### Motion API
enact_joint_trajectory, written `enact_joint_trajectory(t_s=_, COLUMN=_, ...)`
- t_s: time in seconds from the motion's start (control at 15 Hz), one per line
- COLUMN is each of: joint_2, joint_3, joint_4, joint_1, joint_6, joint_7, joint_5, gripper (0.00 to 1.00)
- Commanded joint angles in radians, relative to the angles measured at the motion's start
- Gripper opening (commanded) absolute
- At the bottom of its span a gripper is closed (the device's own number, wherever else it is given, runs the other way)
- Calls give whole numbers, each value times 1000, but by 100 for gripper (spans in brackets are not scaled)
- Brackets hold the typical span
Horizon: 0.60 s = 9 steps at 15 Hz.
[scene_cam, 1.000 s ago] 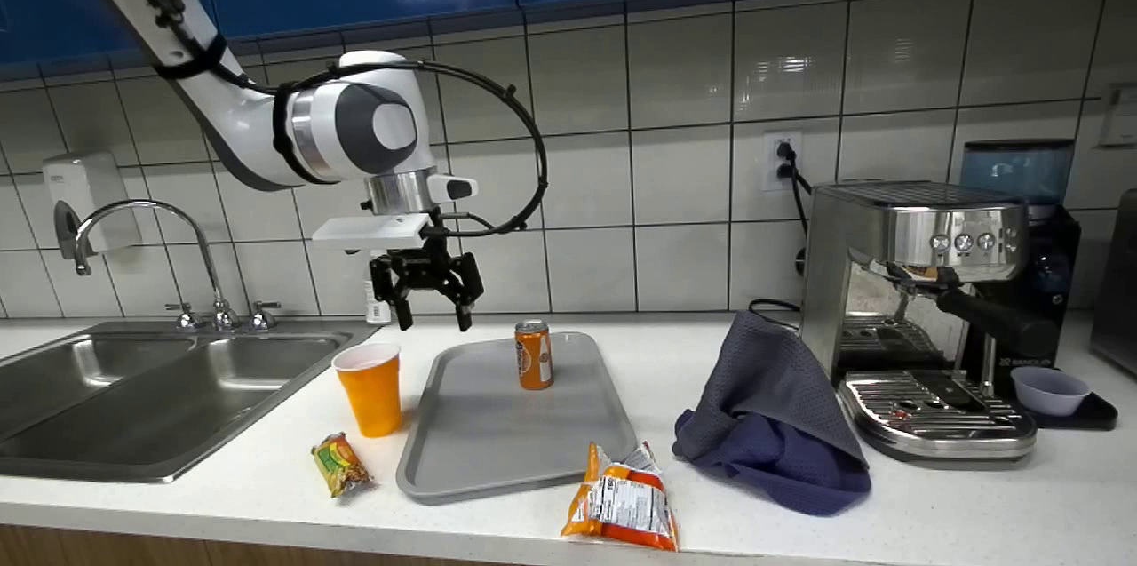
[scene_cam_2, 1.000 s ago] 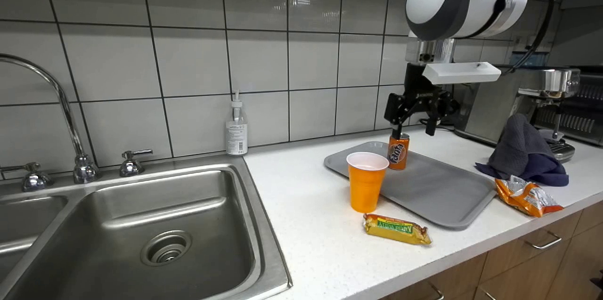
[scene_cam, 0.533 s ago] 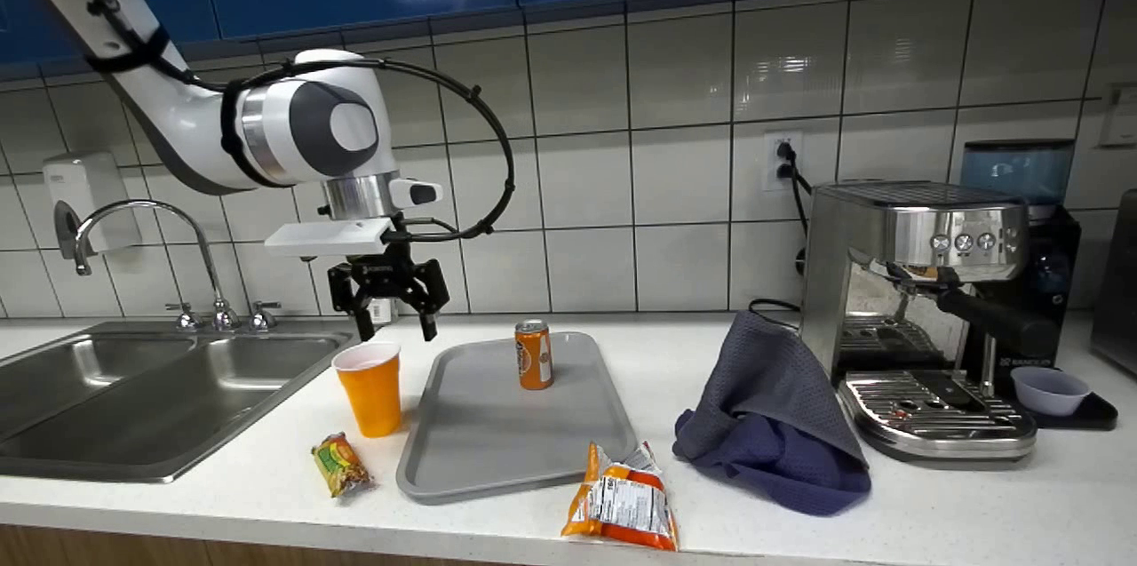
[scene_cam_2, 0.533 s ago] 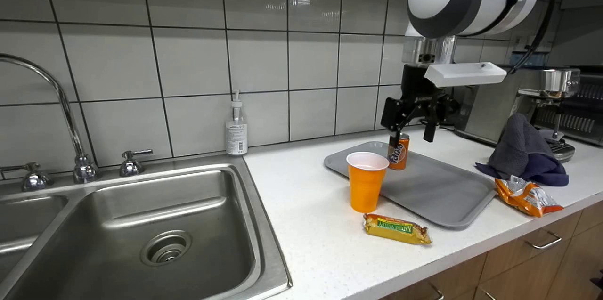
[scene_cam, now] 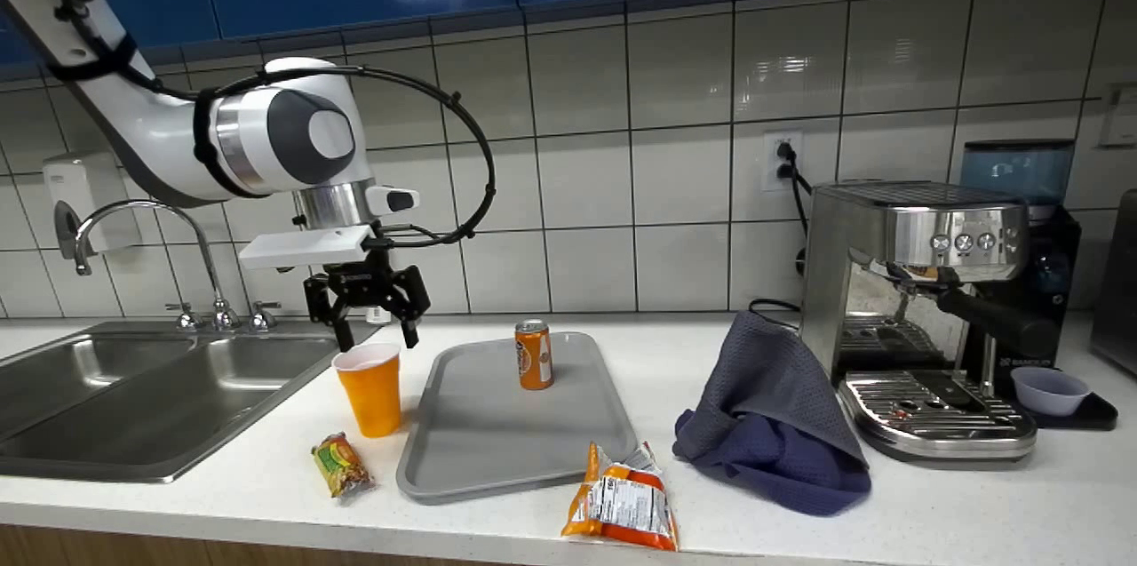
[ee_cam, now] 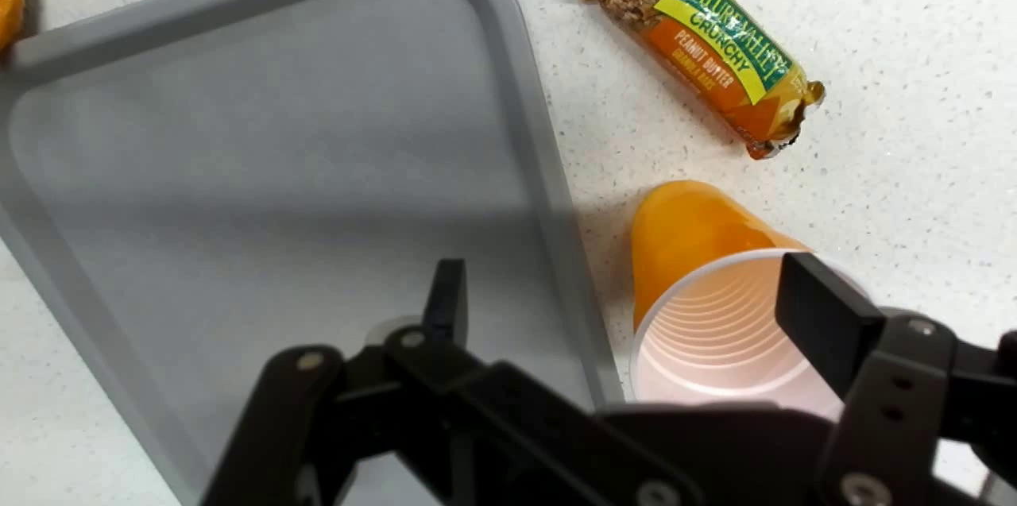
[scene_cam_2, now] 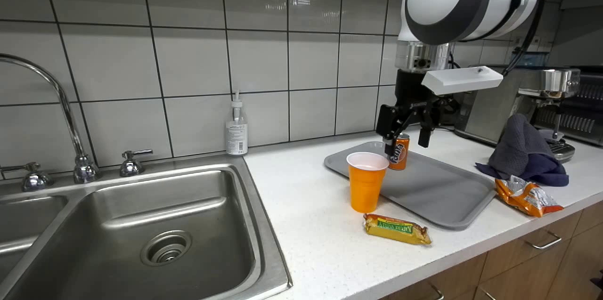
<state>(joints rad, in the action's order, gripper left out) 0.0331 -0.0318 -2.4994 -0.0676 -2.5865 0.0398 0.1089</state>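
Observation:
My gripper (scene_cam: 377, 338) hangs open with nothing between its fingers. It is just above and behind the orange cup (scene_cam: 370, 393), apart from it as far as I can see. In the wrist view one fingertip (ee_cam: 822, 315) overlaps the white-lined mouth of the cup (ee_cam: 691, 228), while the opposite finger (ee_cam: 449, 295) lies over the grey tray (ee_cam: 318, 133). An orange soda can (scene_cam_2: 398, 154) stands upright on the tray, partly covered by a finger in that exterior view. A granola bar in a wrapper (ee_cam: 707, 45) lies on the counter near the cup.
An orange snack bag (scene_cam: 624, 499) lies at the tray's front corner. Farther along are a crumpled dark cloth (scene_cam: 773, 424) and an espresso machine (scene_cam: 924, 237). On the cup's other side is the steel sink (scene_cam_2: 264, 224), with a soap bottle (scene_cam_2: 236, 130) behind it.
The arm has swung away from the can's side toward the cup and come down a little, its jaws open throughout. Cup, can, bar and bag have stayed put.

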Motion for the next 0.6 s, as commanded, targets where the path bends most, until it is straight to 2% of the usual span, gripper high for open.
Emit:
enact_joint_trajectory(t_s=0.0, joint_2=18, joint_3=-11, joint_4=4, joint_1=-4, joint_6=-19, joint_7=41, joint_5=37, gripper=100)
enact_joint_trajectory(t_s=0.53, joint_2=102, joint_3=-9, joint_4=55, joint_1=-12, joint_6=-53, joint_7=43, joint_5=40, gripper=100)
